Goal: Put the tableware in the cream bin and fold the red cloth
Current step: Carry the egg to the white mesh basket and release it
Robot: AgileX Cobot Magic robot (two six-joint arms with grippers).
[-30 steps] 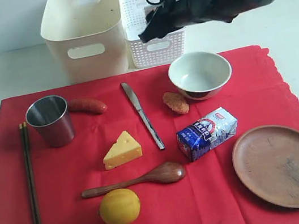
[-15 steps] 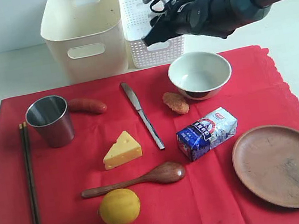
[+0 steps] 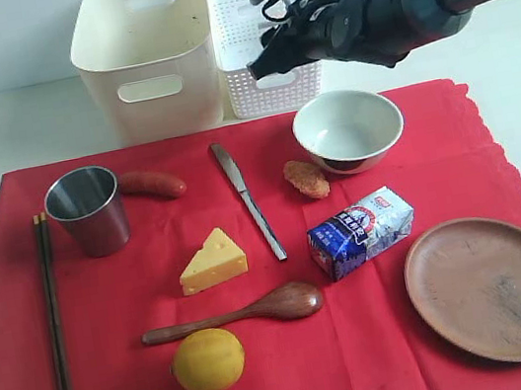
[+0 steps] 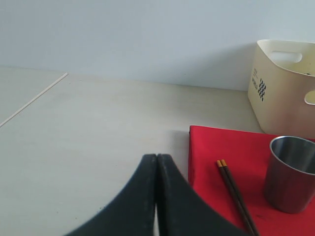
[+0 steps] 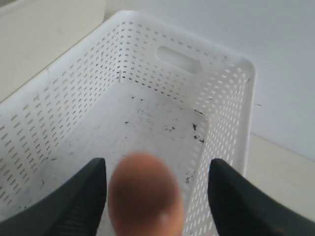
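Right claw (image 5: pixel 155 172) hangs spread wide over the white basket (image 5: pixel 69 118), an egg (image 5: pixel 146 196) between its fingers, and we see the cream bin (image 3: pixel 145 54) just beside it. Left claw (image 4: pixel 156 160) is clenched empty, steel cup (image 4: pixel 290 174) near it.

Sausage (image 3: pixel 151 184), cheese (image 3: pixel 211 260), lemon (image 3: pixel 208 361) — blue milk carton (image 3: pixel 361 231).

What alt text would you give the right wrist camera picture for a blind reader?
A brown egg shows between the two dark fingers of the open gripper, touching neither. Below it is a white lattice basket with a speckled floor.
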